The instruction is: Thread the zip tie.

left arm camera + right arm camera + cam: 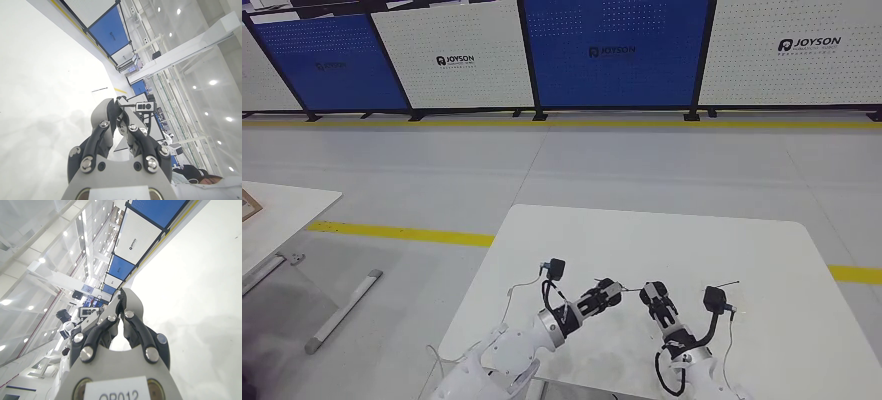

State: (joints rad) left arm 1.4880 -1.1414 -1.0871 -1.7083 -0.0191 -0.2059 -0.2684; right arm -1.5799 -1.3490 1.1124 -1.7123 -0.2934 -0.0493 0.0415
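**A:** Where are the two grippers?

**B:** Both are above the near part of the white table (662, 235), pointing tip to tip. The left gripper (610, 291) (115, 101) is on the left. The right gripper (650, 292) (121, 294) is just beside it on the right, with a small gap between the two.

**A:** And the zip tie?

**B:** The zip tie (630, 291) (125, 105) is held up off the table. It's a thin black line crossing that gap from one gripper's tip to the other's.

**A:** Are the fingers apart or together?

**B:** The left gripper's fingers are pressed together on the tie. In the left wrist view the strap sticks out sideways from their tips. The right gripper's fingers are closed too, and a small dark bit of the tie is pinched at the very tip.

**A:** Anything else on the table?

**B:** One more black strip (729, 284) (99, 89) lies flat on the tabletop, to the right of the right arm and apart from both grippers
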